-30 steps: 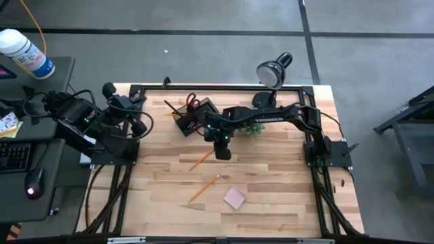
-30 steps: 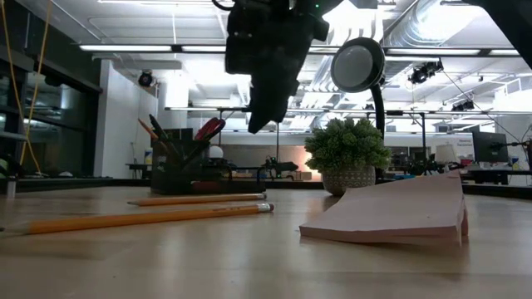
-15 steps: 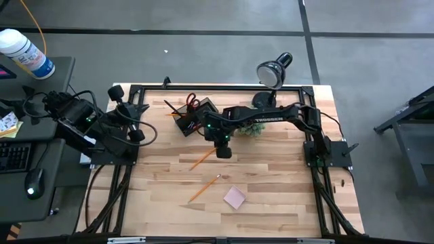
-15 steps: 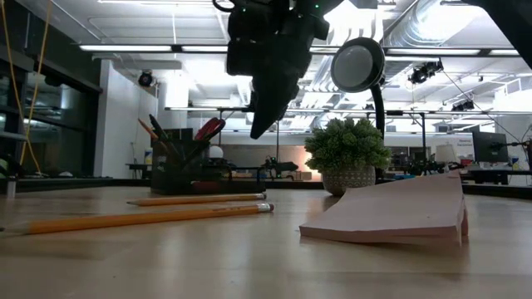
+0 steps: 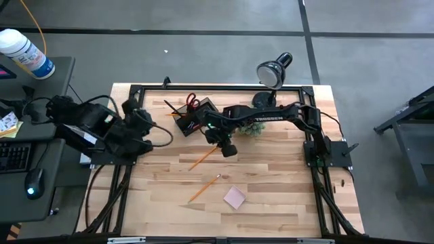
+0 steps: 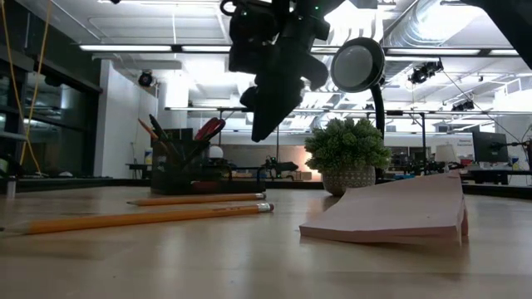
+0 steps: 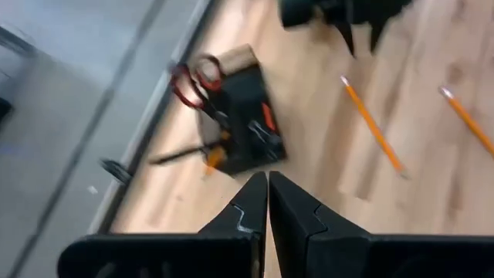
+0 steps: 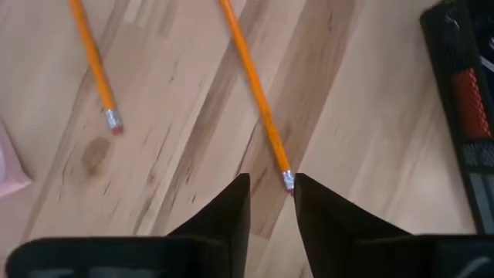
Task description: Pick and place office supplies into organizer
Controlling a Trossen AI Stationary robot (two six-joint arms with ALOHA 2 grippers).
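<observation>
My right gripper (image 5: 228,150) hangs narrowly open above the table, near the organizer. In its wrist view its fingertips (image 8: 270,189) stand on either side of the eraser end (image 8: 287,181) of an orange pencil (image 5: 202,160) without touching it. A second pencil (image 5: 203,189) and a pink sticky-note pad (image 5: 234,198) lie flat nearer the near edge. The dark organizer (image 5: 193,116) holds red-handled scissors (image 7: 197,81), pens and pencils standing up in it. My left gripper (image 5: 146,126) is shut, left of the organizer and touching nothing.
A green potted plant (image 5: 252,129) stands right of the organizer, under my right arm. A black desk lamp (image 5: 273,71) stands at the far edge. A black frame runs along the table's far and side edges. Bare wood stretches across the near half.
My left gripper has swung from the table's left edge toward the organizer, staying shut. My right gripper has turned about above the pencil's end and shifted slightly right. The pencils and pad have not moved.
</observation>
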